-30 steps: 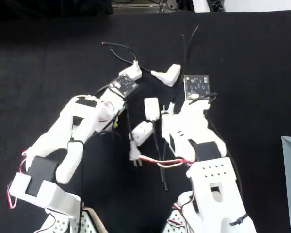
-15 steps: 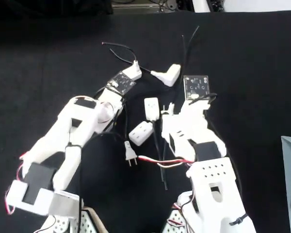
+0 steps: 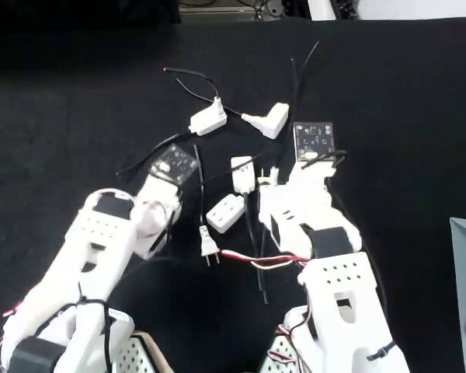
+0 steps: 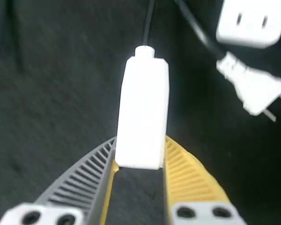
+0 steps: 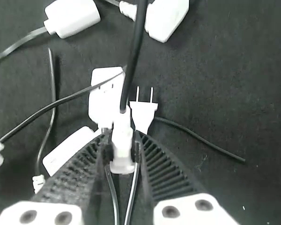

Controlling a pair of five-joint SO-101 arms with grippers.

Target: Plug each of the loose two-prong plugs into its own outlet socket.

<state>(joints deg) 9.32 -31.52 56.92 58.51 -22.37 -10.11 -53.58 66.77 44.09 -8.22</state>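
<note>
- Over the last 1 second, your left arm (image 3: pixel 101 241) has drawn back toward its base.
- Its tool (image 4: pixel 139 158) has closed on a white block with a black cord.
- The loose plug (image 3: pixel 208 247) has slid slightly toward the left arm.

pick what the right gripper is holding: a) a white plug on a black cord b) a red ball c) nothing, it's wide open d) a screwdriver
A: the right wrist view shows the right gripper closed on a white plug with a black cord.
</note>
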